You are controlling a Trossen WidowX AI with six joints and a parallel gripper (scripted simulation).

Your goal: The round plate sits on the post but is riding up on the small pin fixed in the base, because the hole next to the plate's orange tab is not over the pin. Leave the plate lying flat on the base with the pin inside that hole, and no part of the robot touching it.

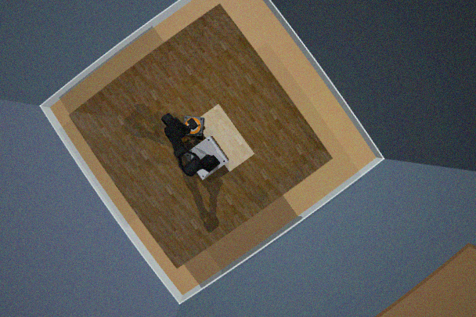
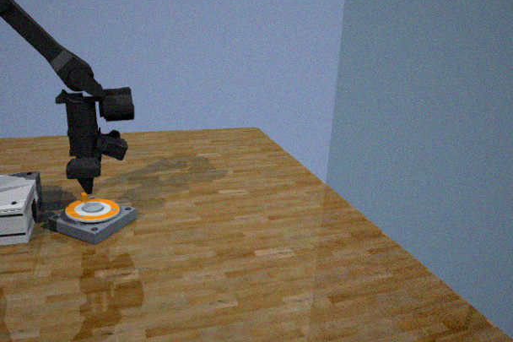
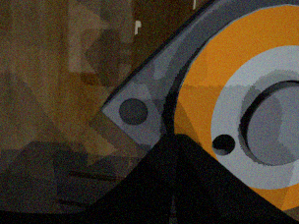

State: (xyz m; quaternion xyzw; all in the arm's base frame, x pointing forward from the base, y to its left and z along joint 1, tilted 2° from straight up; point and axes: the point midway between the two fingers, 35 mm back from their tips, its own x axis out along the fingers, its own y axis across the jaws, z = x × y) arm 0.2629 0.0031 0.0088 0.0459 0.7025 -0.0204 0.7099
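The round plate (image 2: 75,213) (image 3: 216,61) (image 1: 196,121) has an orange ring around a pale inner ring. It sits on the grey post (image 2: 93,207) (image 3: 278,120) of the square grey base (image 2: 99,230) (image 3: 153,81). Its upright orange tab (image 2: 83,197) stands at the plate's far left rim. A small dark hole (image 3: 223,143) shows in the pale ring, close to my fingertips. My gripper (image 2: 88,189) (image 3: 174,143) is shut and empty. It points straight down, just above the tab. The pin is not visible.
The robot's white mount block (image 2: 14,206) (image 1: 209,150) stands right beside the base on the left. The wooden table (image 2: 261,227) runs far to the right, up to a blue wall (image 2: 422,105).
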